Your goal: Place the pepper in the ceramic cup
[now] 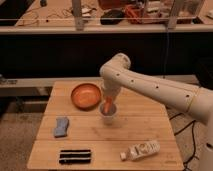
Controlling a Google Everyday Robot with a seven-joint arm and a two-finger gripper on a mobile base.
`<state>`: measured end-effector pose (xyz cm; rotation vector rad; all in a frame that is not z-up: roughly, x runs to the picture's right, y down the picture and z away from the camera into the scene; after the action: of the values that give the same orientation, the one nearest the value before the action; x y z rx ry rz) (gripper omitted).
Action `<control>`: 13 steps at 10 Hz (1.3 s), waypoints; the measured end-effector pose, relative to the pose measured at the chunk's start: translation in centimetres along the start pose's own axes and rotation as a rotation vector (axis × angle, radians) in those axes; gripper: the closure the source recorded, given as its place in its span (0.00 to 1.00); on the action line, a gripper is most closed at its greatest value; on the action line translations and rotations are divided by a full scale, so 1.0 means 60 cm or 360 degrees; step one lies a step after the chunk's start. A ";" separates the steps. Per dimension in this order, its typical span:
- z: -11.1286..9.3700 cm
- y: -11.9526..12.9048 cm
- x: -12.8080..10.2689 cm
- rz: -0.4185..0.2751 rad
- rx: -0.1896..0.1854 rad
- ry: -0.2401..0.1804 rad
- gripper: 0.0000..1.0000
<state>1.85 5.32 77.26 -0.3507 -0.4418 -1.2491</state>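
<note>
Claw (pixel 109 99) low over ceramic cup (pixel 108 116) mid-desk (pixel 150 130), mostly hidden by the wrist; cannot tell if it grips. Pepper (pixel 108 106) upright, lower end seemingly inside cup, top at claw. Orange bowl (pixel 85 96) just beside cup; white bottle (pixel 141 149) lying near front edge.

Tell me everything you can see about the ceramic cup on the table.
The ceramic cup is small, round and pale white-grey, smooth-looking, with no handle in sight. It stands upright near the middle of the wooden table, close beside the orange bowl; I cannot tell whether they touch. The orange-red pepper points steeply down into its mouth, its lower end at or just inside the rim. The gripper is directly above the cup, at the pepper's top.
</note>
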 end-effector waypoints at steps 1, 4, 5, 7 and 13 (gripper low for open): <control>0.001 0.000 0.001 -0.0045 0.0025 -0.0009 1.00; 0.003 -0.005 -0.002 -0.0167 0.0093 -0.0040 1.00; 0.002 -0.005 -0.003 -0.0195 0.0110 -0.0043 1.00; 0.001 -0.004 -0.005 -0.0266 0.0164 -0.0044 1.00; 0.003 -0.009 -0.009 -0.0439 0.0313 -0.0070 1.00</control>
<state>1.19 5.70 77.18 -0.1529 -0.6621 -1.4534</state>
